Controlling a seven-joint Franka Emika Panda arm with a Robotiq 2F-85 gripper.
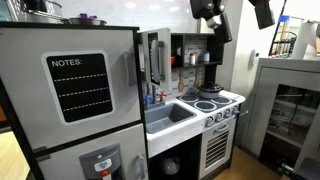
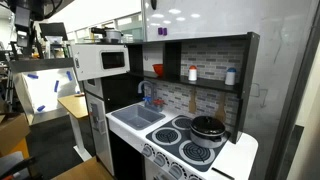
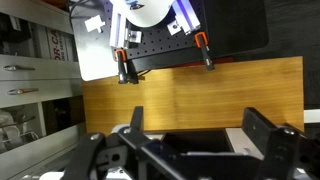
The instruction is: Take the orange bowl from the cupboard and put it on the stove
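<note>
Wrist view finds your gripper (image 3: 196, 128) with its fingers spread wide and nothing between them, facing a wooden panel (image 3: 190, 85) rather than the toy kitchen. In an exterior view the arm (image 1: 212, 14) hangs high above the stove (image 2: 196, 152), where a black pot (image 2: 208, 128) occupies a rear burner and the front burners lie bare. Farther back, the orange bowl (image 2: 157, 71) sits on the cupboard (image 2: 210, 86) shelf, at the end above the sink (image 2: 140, 118), well apart from your gripper. By this evidence the job has barely begun: the reach, grasp, carry and set-down all remain.
</note>
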